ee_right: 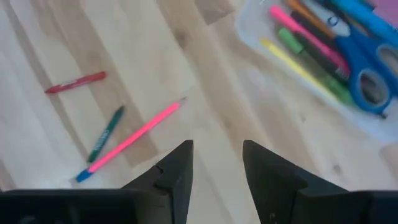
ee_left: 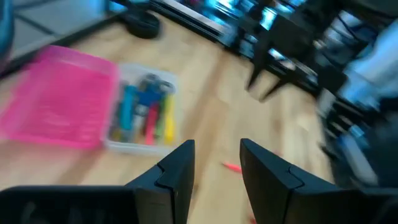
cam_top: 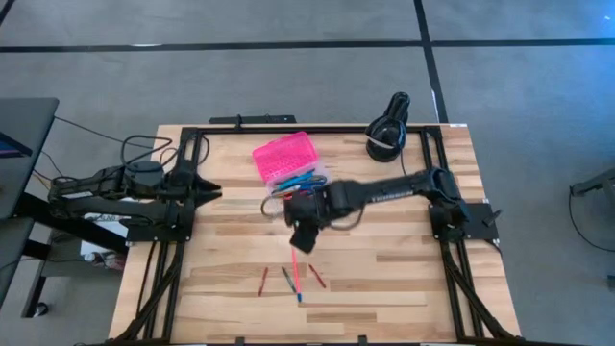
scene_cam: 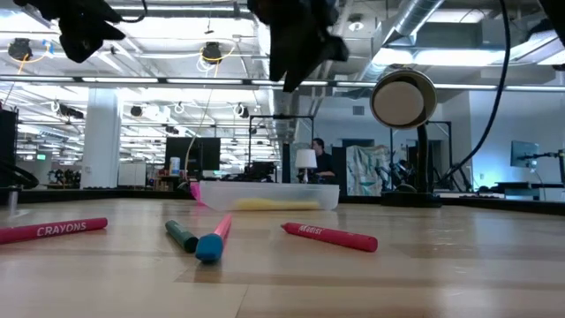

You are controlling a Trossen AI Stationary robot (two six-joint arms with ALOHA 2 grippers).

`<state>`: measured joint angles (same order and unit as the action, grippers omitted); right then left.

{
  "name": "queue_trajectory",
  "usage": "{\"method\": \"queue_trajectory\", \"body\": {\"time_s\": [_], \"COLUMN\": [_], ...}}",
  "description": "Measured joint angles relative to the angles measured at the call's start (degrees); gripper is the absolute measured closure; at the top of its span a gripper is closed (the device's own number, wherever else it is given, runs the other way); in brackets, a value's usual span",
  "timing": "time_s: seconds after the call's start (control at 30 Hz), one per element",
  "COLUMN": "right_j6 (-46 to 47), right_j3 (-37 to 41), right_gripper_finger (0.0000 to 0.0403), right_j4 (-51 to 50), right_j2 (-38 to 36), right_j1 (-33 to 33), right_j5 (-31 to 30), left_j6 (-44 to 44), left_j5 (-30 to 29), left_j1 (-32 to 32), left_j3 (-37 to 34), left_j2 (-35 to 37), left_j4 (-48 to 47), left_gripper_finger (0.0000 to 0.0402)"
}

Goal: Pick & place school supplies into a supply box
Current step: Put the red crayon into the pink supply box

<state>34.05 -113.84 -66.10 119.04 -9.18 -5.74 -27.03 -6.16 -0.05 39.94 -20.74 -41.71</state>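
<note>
Right hand hovered mid-counter, fingers apart, empty, between the open supply box near the far edge and four loose pieces near the front edge. Risk: the pink pencil touched the green crayon; grabbing could drag both. Left hand moved, fingers apart, at the left edge.

From above we see the right gripper hanging over the middle of the table, just below the open pink supply box. Four pencils and crayons lie loose nearer the front edge. The left gripper moves at the left side.
</note>
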Motion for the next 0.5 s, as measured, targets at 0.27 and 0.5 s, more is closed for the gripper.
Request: {"method": "queue_trajectory", "body": {"time_s": [0.27,0.5], "right_j6": [14.6,27.3], "right_j3": [0.0,1.2], "right_gripper_finger": [0.0275,0.0278], "right_j4": [-1.0,-3.2], "right_j2": [0.0,0.2], "right_j1": [-8.8,-15.4], "right_j5": [-5.8,-12.7], "left_j6": [3.7,3.5], "left_j5": [14.7,21.3], "left_j1": [0.0,-2.2], "left_j3": [0.0,-4.6], "left_j2": [-2.9,-9.5], "left_j4": [0.5,6.3], "left_gripper_finger": [0.0281,0.0281]}}
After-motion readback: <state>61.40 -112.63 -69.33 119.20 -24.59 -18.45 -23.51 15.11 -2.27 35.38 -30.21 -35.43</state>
